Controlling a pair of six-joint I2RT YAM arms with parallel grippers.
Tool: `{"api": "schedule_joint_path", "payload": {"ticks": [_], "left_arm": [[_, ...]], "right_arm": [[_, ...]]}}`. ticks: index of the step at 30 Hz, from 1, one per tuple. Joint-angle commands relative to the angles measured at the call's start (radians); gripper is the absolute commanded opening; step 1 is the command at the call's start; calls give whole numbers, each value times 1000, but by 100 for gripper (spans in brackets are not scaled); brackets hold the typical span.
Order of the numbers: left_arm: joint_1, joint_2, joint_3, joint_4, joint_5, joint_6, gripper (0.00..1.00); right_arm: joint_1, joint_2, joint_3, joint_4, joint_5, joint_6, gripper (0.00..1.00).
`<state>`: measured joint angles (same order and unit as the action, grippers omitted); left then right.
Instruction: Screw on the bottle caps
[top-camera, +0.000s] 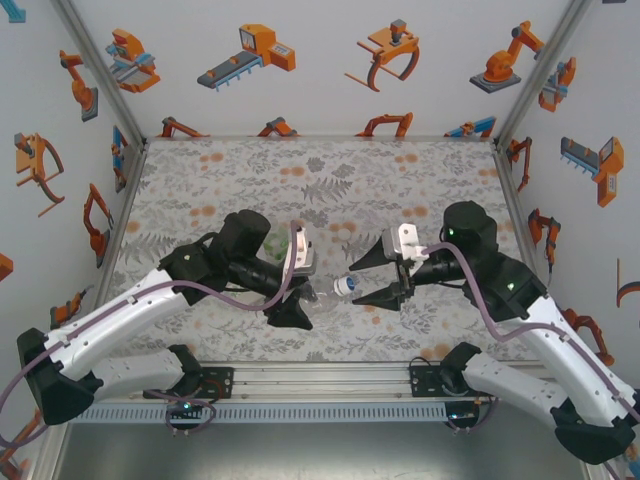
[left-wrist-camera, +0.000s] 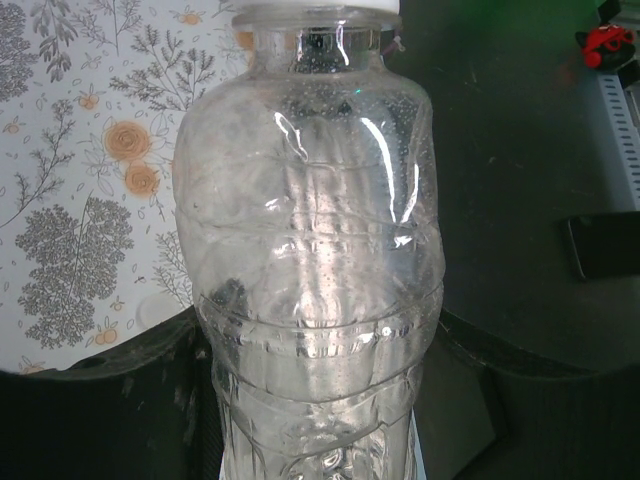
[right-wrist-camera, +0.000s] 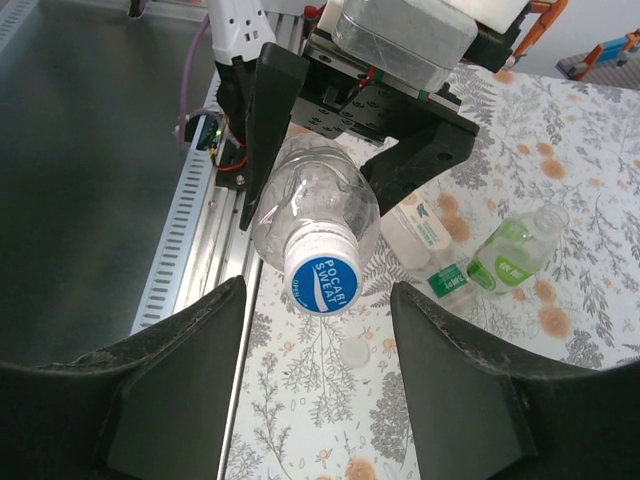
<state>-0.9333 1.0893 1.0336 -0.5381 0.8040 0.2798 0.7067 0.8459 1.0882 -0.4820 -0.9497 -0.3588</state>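
Observation:
My left gripper (top-camera: 300, 285) is shut on the body of a clear bottle (left-wrist-camera: 310, 250), holding it sideways above the table with its neck toward the right arm. A blue-topped white cap (right-wrist-camera: 322, 278) sits on that neck, also seen as a small blue cap (top-camera: 345, 287) from above. My right gripper (right-wrist-camera: 318, 312) is open, its two dark fingers (right-wrist-camera: 180, 370) flanking the cap with gaps on both sides. The right gripper (top-camera: 375, 275) faces the cap end in the top view. Black left-gripper fingers (right-wrist-camera: 270, 110) clamp the bottle behind the cap.
A whitish bottle with a green-and-white label (right-wrist-camera: 425, 240) and a translucent green bottle (right-wrist-camera: 515, 250) lie on the floral table beyond the held one. A small pale round cap (right-wrist-camera: 353, 350) rests on the table below. The metal rail (right-wrist-camera: 200, 220) runs along the near edge.

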Motion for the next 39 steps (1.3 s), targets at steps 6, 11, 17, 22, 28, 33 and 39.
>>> {"api": "schedule_joint_path", "payload": {"ticks": [6,11,17,22,28,33,39], "left_arm": [[6,19,43,-1,53,-6,0],[5,21,46,1,57,-1,0],[5,22,45,3,57,4,0],[5,27,49,0,55,6,0],[5,28,50,0,18,6,0],[5,17,38,26,-88,6,0],[5,2,20,69,-219,19,0]], "right_arm": [[20,19,-7,31,-41,-23,50],[22,23,-8,24,-38,-24,43],[23,22,-10,22,-38,-23,34],[25,26,-7,12,-47,-19,17],[27,27,-15,50,-43,105,8],[28,15,-74,185,49,382,0],[28,28,-96,234,242,820,0]]}}
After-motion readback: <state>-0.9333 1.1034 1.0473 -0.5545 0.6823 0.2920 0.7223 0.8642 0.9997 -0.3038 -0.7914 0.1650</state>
